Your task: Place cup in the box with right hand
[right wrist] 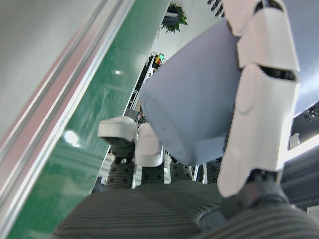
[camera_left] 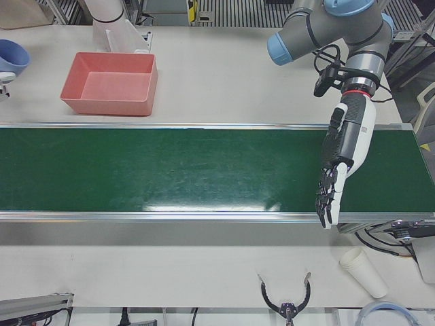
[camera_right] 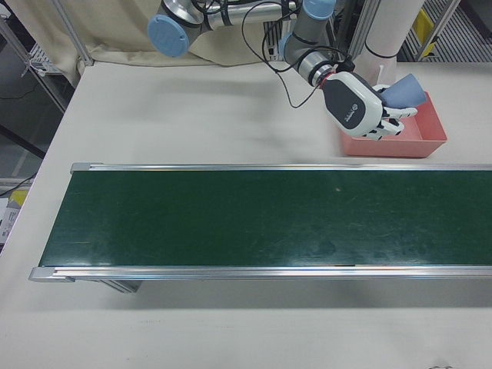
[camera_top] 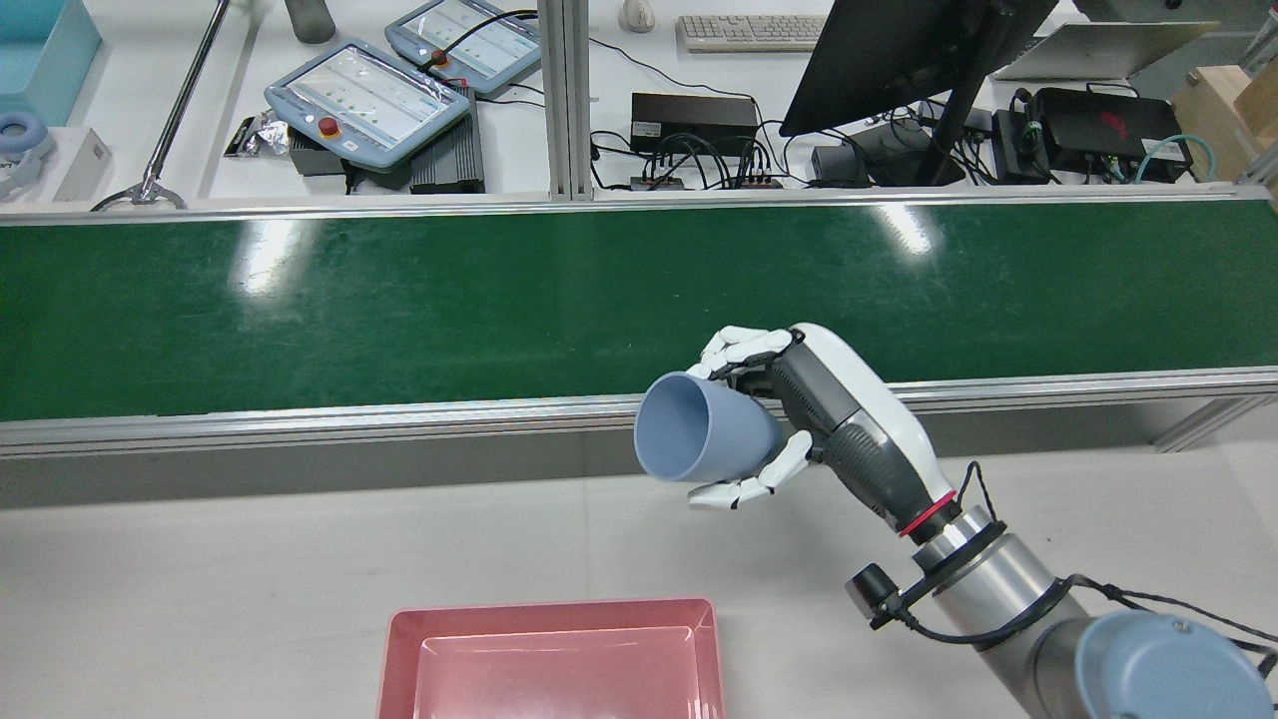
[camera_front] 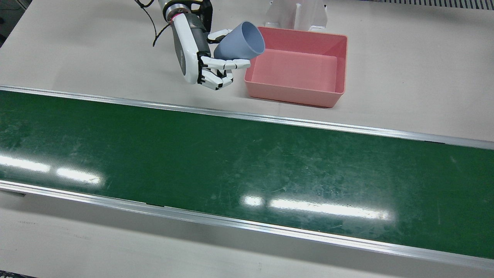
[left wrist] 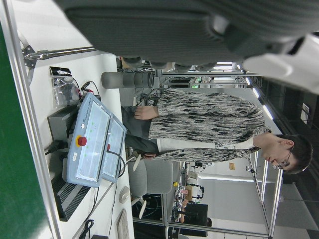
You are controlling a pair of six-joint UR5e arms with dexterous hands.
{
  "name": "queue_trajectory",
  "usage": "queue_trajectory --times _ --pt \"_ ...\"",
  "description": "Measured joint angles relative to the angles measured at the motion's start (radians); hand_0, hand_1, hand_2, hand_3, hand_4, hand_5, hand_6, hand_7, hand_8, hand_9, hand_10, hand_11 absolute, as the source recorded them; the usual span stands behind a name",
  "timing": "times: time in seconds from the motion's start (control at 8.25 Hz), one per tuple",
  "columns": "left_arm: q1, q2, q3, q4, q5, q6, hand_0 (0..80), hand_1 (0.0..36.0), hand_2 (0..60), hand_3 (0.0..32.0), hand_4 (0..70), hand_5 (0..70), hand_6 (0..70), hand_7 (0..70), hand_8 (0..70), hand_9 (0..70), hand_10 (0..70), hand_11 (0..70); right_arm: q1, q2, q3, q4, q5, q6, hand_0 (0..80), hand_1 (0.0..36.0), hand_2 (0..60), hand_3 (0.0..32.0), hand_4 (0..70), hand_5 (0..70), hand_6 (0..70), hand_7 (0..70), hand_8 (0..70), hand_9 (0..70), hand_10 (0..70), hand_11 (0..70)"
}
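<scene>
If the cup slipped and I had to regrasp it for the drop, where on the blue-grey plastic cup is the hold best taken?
Probably the tapered side wall, as now: the right hand wraps the blue-grey plastic cup near its narrow base, fingers across from the thumb. The cup lies tilted, mouth toward the pink plastic box, so coming from the base side leaves the rim free.

The cup [camera_front: 240, 45] looks like smooth, matt blue-grey plastic, and the box [camera_front: 339, 69] like smooth pink plastic with a faint sheen on its floor. The right hand [camera_front: 208, 61] has glossy white plastic shells over dark ribbed, rubbery-looking parts, as does the left hand [camera_left: 343, 159], while the arm segment [camera_top: 983, 589] behind the right wrist is brushed silver metal. The conveyor belt [camera_front: 231, 170] is glossy, scuffed green with bright light reflections, framed by satin aluminium rails [camera_front: 270, 119], and the bench [camera_front: 77, 50] is matt off-white.
</scene>
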Motion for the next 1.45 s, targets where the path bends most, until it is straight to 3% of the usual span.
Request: queue_trajectory --times 0.12,0.24,0.36,0.48,0.61,0.73,0.85,1.09,1.21,1.45 --pt "0.0 0.0 0.0 0.0 0.0 0.0 0.0 0.0 0.0 0.0 0.0 0.0 0.0 0.0 0.0 0.0 0.0 0.0 -0.076 0.026 0.001 0.014 0.022 -0.066 64.7 36.0 60.0 0.0 70.0 15.4 40.4 70.0 55.2 70.0 43.9 62.6" --pt "0.0 0.0 0.0 -0.001 0.0 -0.001 0.0 0.0 0.0 0.0 0.0 0.0 0.0 0.0 0.0 0.0 0.0 0.0 -0.152 0.043 -0.002 0.055 0.036 -0.139 75.3 34.8 41.4 0.0 43.1 12.2 13.5 46.8 20.7 32.7 13.2 21.9" --pt "0.0 0.0 0.0 -0.001 0.0 -0.001 0.0 0.0 0.0 0.0 0.0 0.0 0.0 0.0 0.0 0.0 0.0 0.0 -0.214 0.045 -0.015 0.113 0.052 -0.194 78.4 19.9 0.8 0.0 24.7 9.3 6.3 17.2 11.6 16.7 4.5 9.1" --pt "0.0 0.0 0.0 -0.001 0.0 0.0 0.0 0.0 0.0 0.0 0.0 0.0 0.0 0.0 0.0 0.0 0.0 0.0 -0.258 0.042 -0.061 0.207 0.069 -0.214 70.8 14.0 0.0 0.0 23.1 8.2 6.5 19.6 12.6 18.7 4.1 8.1" --pt "0.0 0.0 0.0 0.0 0.0 0.0 0.0 0.0 0.0 0.0 0.0 0.0 0.0 0.0 0.0 0.0 0.0 0.0 -0.281 0.037 -0.128 0.322 0.08 -0.209 61.1 12.7 0.0 0.0 25.4 6.9 6.9 23.9 13.7 21.1 2.4 5.1" --pt "0.0 0.0 0.0 0.0 0.0 0.0 0.0 0.0 0.0 0.0 0.0 0.0 0.0 0.0 0.0 0.0 0.0 0.0 -0.293 0.033 -0.193 0.416 0.084 -0.201 60.7 9.9 0.0 0.0 28.6 6.6 7.1 25.1 14.0 21.7 2.8 5.5" --pt "0.0 0.0 0.0 -0.001 0.0 0.0 0.0 0.0 0.0 0.0 0.0 0.0 0.0 0.0 0.0 0.0 0.0 0.0 -0.297 0.031 -0.225 0.453 0.085 -0.196 58.2 9.8 0.0 0.0 27.2 6.3 7.3 26.3 14.3 22.5 2.8 5.5" --pt "0.0 0.0 0.0 0.0 0.0 0.0 0.0 0.0 0.0 0.0 0.0 0.0 0.0 0.0 0.0 0.0 0.0 0.0 -0.299 0.029 -0.242 0.472 0.082 -0.19 53.3 5.2 0.0 0.0 29.2 4.6 6.9 27.9 13.9 22.5 0.0 0.9" --pt "0.0 0.0 0.0 0.0 0.0 0.0 0.0 0.0 0.0 0.0 0.0 0.0 0.0 0.0 0.0 0.0 0.0 0.0 -0.299 0.027 -0.239 0.471 0.08 -0.189 51.6 6.5 0.2 0.0 26.7 4.4 7.0 28.7 14.1 22.9 0.0 0.0" --pt "0.0 0.0 0.0 -0.001 0.0 0.0 0.0 0.0 0.0 0.0 0.0 0.0 0.0 0.0 0.0 0.0 0.0 0.0 -0.299 0.025 -0.232 0.468 0.078 -0.189 52.0 4.6 0.1 0.0 26.6 4.4 7.1 29.7 14.6 23.8 0.0 0.0"
